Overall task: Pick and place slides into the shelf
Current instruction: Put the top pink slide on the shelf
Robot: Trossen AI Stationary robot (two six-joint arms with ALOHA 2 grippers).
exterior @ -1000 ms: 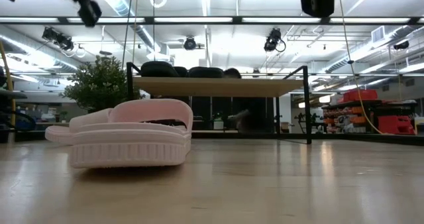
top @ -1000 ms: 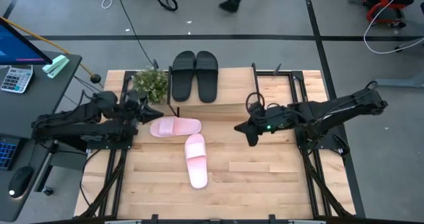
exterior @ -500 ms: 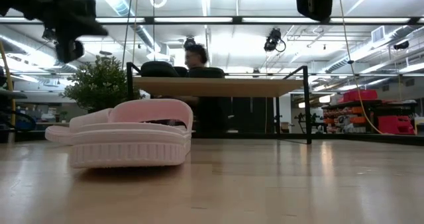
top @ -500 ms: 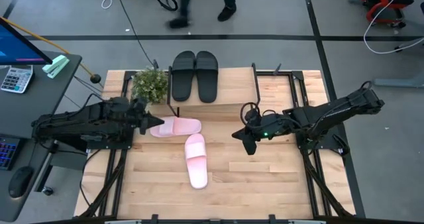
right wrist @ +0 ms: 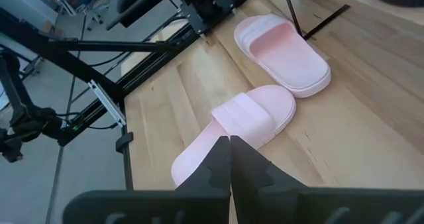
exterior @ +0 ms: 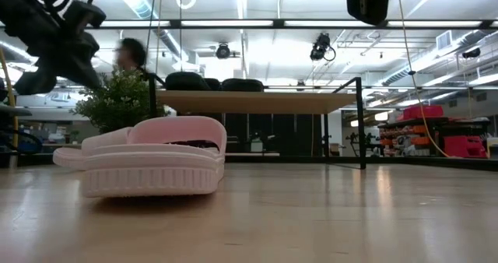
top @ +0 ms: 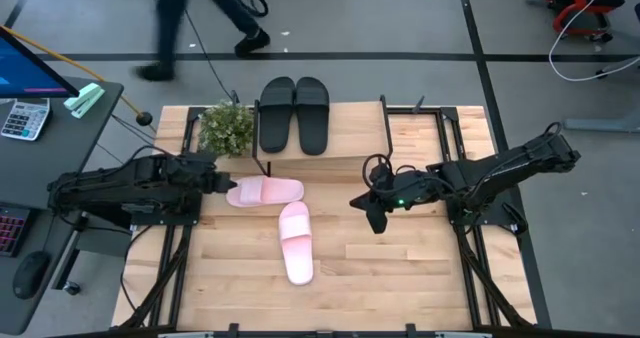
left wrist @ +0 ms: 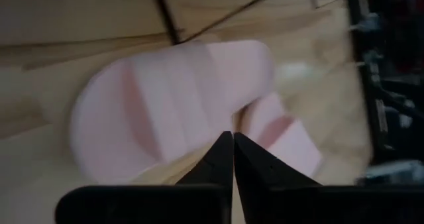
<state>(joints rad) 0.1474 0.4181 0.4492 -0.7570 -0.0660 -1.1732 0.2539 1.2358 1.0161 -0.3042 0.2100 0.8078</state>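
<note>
Two black slides point(top: 294, 113) lie side by side on the shelf point(top: 350, 133) at the table's far side. Two pink slides rest sole down on the table. One point(top: 265, 191) lies crosswise in front of the shelf, the other point(top: 295, 240) points toward the near edge. My left gripper point(top: 226, 185) is shut and hangs tilted downward just left of the crosswise pink slide point(left wrist: 172, 111), above table height point(exterior: 39, 64), touching nothing. My right gripper point(top: 372, 218) is shut and hovers high to the right of the pink slides point(right wrist: 252, 118).
A small potted plant point(top: 225, 128) stands at the shelf's left end, close behind my left gripper. The shelf's thin black legs point(exterior: 362, 123) stand on the tabletop. A person walks on the floor beyond the far edge. Bare wood lies toward the near edge.
My left gripper has come down and rolled about its own axis, tipping its fingers downward toward the left end of the crosswise pink slide. The slides have not moved.
</note>
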